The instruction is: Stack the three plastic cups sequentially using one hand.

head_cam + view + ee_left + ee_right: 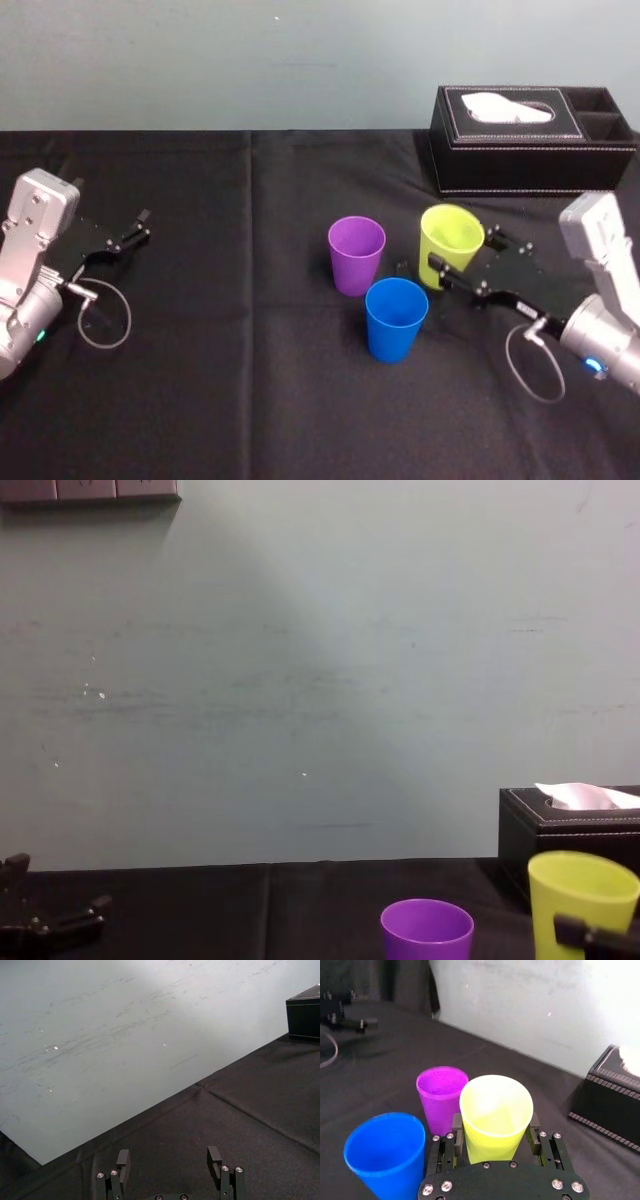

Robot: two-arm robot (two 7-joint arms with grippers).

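Three plastic cups are close together, two standing on the black cloth and the yellow-green one held just above it, all mouth up. The yellow-green cup (451, 243) (495, 1115) (580, 895) sits between the jaws of my right gripper (465, 250) (495, 1132), whose fingers (457, 1132) press on both of its sides. The purple cup (356, 254) (440, 1095) (427, 930) stands just to its left. The blue cup (395, 318) (385, 1152) is in front of those two, beside the right gripper. My left gripper (135, 228) (170, 1160) rests far off at the table's left, open and holding nothing.
A black tissue box (530, 140) (612, 1095) (570, 830) with a white tissue stands at the back right, behind the yellow-green cup. The black tablecloth (250, 400) covers the table, with a plain wall behind it.
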